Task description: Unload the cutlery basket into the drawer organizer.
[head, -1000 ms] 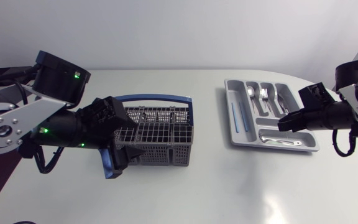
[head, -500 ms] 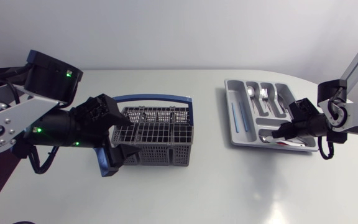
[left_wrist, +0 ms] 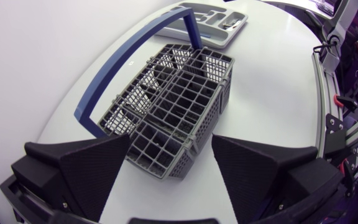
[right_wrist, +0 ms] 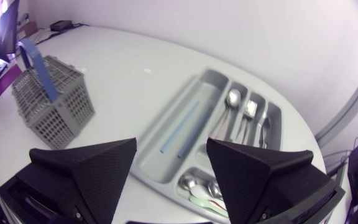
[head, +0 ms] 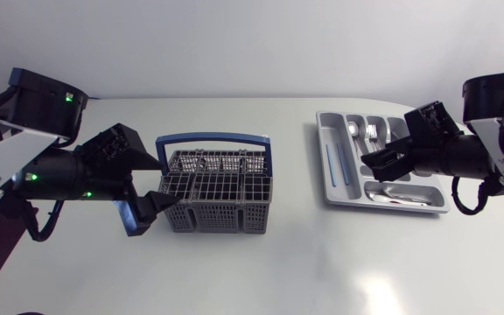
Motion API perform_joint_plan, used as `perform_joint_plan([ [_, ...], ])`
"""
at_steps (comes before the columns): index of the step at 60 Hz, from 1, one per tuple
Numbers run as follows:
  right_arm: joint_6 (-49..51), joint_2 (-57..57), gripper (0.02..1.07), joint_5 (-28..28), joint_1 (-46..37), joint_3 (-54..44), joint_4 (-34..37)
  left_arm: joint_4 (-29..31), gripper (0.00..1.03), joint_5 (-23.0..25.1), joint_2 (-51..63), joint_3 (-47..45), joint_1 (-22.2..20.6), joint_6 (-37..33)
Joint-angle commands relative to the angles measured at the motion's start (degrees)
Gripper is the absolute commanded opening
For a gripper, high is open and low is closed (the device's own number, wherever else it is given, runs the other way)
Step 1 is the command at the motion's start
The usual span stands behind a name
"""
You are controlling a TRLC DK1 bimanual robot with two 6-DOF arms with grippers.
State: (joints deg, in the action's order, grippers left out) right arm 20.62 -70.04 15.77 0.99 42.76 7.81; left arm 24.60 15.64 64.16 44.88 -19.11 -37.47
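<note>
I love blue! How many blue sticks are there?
2. One blue stick lies in the drawer organizer's long compartment on the cutlery basket's side; the second blue stick beside it. None look hidden.

A white table (head: 261, 262) carries 2 things well apart: a grey cutlery basket (head: 219, 206) and a grey drawer organizer (head: 332, 188).

Our left arm (head: 55, 171) pairs a silver-grey link, ending in a round joint plate ringed with screws, with bulky black housings that carry small green lights and a blue trim strip. Black cables (head: 35, 232) loop beneath it. Our right arm (head: 462, 157) is black near the wrist and silver-grey behind, with a black cable loop (head: 466, 208). Our left gripper (left_wrist: 169, 168) and right gripper (right_wrist: 169, 168) each have broad, matte black wedge fingers with a fine grainy surface.
</note>
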Motion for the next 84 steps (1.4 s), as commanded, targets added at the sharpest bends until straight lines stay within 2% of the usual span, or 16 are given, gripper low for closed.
perform_joint_plan([
  [1, -2.3, 3.8, 0.75, 1.0, 4.9, -3.1, 1.6, 0.4, 0.98, 0.5, -0.5, -1.6, 1.4, 0.9],
  [5, -3.5, 5.5, 0.61, 1.5, 9.5, -3.7, 1.4, 0.2, 0.97, 0.5, -0.4, -2.0, 2.3, 1.1],
  [11, -5.7, 5.9, 0.30, 3.1, 15.0, -4.0, 0.4, -1.2, 0.92, 0.5, 0.4, -2.9, 3.5, 1.7],
  [15, -7.9, 4.6, 0.13, 3.7, 18.1, -3.8, -1.8, -2.5, 0.81, 0.5, 1.0, -3.6, 4.3, 1.8],
  [17, -8.3, 3.7, 0.07, 3.7, 19.4, -3.4, -2.3, -3.0, 0.75, 0.5, 1.3, -3.8, 4.8, 1.9],
  [22, -9.6, 0.3, 0.07, 3.8, 22.7, -2.3, -4.6, -4.5, 0.59, 0.6, 2.8, -3.8, 5.7, 2.7],
  [27, -10.7, -3.0, 0.07, 3.7, 26.0, -1.5, -7.6, -6.3, 0.51, 0.6, 4.6, -4.1, 6.0, 2.9],
  [43, -12.0, -12.8, 0.07, 3.0, 31.9, 2.6, -10.4, -9.3, 0.51, 0.6, 7.8, -4.5, 6.4, 2.9],
  [62, -11.7, -20.1, 0.07, 1.5, 30.4, 6.1, -11.2, -12.5, 0.51, 0.5, 12.6, -3.8, 6.0, 3.0],
  [84, -10.8, -21.7, 0.07, 1.0, 29.0, 7.6, -11.2, -12.2, 0.51, 0.6, 12.7, -3.6, 5.4, 3.1],
])
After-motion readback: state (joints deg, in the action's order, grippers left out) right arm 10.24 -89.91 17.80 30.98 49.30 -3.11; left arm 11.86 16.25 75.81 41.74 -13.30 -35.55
